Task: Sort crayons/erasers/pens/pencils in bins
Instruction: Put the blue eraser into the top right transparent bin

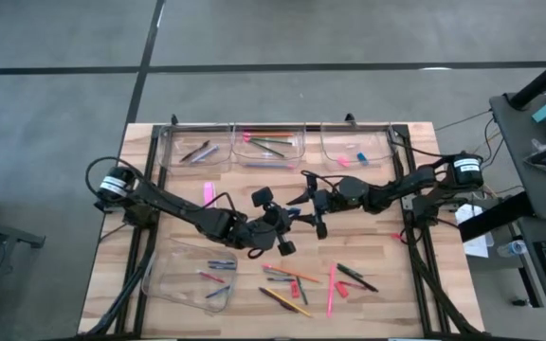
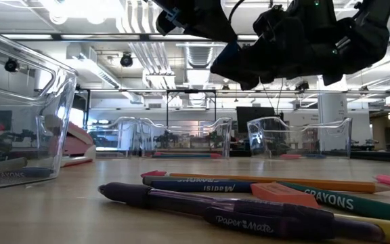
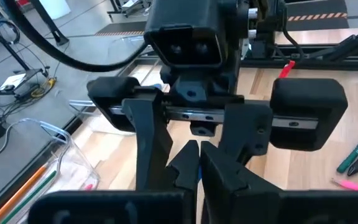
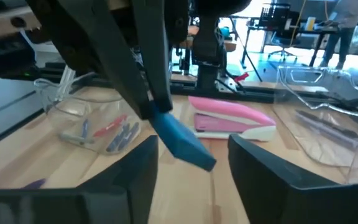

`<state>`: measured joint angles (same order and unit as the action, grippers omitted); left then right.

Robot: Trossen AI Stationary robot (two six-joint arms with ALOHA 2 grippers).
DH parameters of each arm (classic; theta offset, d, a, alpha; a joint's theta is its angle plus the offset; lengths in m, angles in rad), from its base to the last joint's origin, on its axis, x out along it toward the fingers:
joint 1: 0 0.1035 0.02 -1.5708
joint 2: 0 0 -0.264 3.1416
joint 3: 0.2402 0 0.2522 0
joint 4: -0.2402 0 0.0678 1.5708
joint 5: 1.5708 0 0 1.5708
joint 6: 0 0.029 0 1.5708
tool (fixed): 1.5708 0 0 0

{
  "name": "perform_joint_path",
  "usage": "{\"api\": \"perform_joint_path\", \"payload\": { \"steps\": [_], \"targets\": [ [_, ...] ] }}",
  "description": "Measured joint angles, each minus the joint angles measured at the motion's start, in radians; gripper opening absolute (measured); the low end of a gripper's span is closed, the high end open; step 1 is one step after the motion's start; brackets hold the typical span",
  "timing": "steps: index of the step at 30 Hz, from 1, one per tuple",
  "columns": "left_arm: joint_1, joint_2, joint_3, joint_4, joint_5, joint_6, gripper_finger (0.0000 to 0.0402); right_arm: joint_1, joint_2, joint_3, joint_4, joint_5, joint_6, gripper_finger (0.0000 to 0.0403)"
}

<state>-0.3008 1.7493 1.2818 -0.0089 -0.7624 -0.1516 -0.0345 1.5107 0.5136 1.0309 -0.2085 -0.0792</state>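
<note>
R gripper fingers sit closest to the lens in the right wrist view. They stand wide apart w/ nothing clamped, one each side of a blue block. It's chunky and short, so prob an eraser, tho a stubby crayon can't be ruled out. The block is up in the air over mid-table, not on the wood. It is pinched at one end by the shut tips of the L gripper, which comes in from the opposite side. Its free end slants down and toward the R wrist, so the long axis runs roughly along R's line of approach and points into the gap rather than across it. Key relation: the block is already between R's fingers, about centred, w/ clearance both sides and no contact that I can see. Judgement: this is a handover. R prob needs only to shut on the free end, below L's tips, then L lets go. The risk is R nipping L's finger, since the exposed length is short. Beyond it on the table lies a pink stapler. The far-row bin on R's side holds small pink and blue bits, so it's the likely drop spot. R arm is much nearer to it than L.
</note>
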Motion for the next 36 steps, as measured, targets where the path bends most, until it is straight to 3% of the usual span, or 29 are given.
{"api": "perform_joint_path", "payload": {
  "steps": [10,17,21,30,36],
  "targets": [
    [0.000,0.000,-0.028,0.021,-0.003,-0.025,0.0000,0.000,-0.010,-0.012,-0.007,-0.015,-0.002,0.0028],
    [0.002,0.000,-0.030,0.028,-0.003,-0.018,0.0001,0.000,-0.010,-0.012,-0.008,-0.028,0.005,0.0016],
    [0.005,-0.028,-0.031,0.000,0.008,0.032,0.0028,-0.005,-0.023,-0.012,-0.056,-0.009,0.026,0.0015],
    [0.006,-0.195,-0.048,-0.114,-0.006,0.068,0.0144,-0.007,-0.226,-0.012,-0.347,0.235,0.013,0.0013],
    [0.018,-0.354,-0.197,-0.036,0.020,0.158,0.0152,-0.035,-0.431,-0.002,-0.587,0.618,-0.097,0.0013]
  ]
}}
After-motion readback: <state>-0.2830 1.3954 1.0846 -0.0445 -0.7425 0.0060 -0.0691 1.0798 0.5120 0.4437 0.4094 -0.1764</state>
